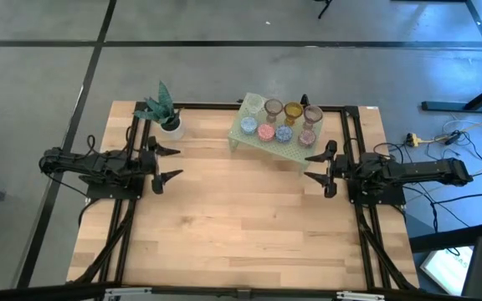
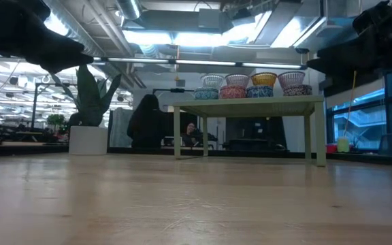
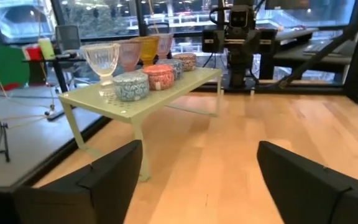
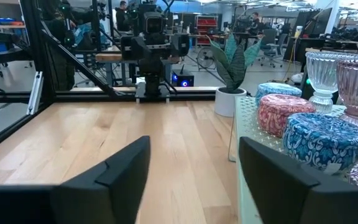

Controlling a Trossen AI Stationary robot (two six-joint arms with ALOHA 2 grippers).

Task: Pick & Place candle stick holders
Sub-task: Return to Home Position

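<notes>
Left gripper (image 1: 176, 163) spread wide, empty, touching nothing, right gripper (image 1: 310, 166) likewise spread and empty, candle stick holders (image 1: 279, 122) stood together on green rack (image 1: 243, 135), far side of desk (image 1: 241, 226).

**Both arms drawn back to their own sides, grippers facing one another with jaws apart.**

The left arm (image 1: 90, 165) is folded back over its base, its wrist level. The left gripper (image 1: 174, 163) points inward toward the right arm, and its two dark fingers (image 3: 92, 183) stand wide apart with nothing between them. The right arm (image 1: 417, 173) mirrors this pose. The right gripper (image 1: 310, 166) points back at the left one, and its own fingers are likewise spread and empty. The two grippers are well apart, roughly in line across from each other. In the low view only dark parts of both arms show, at the upper corners.
</notes>
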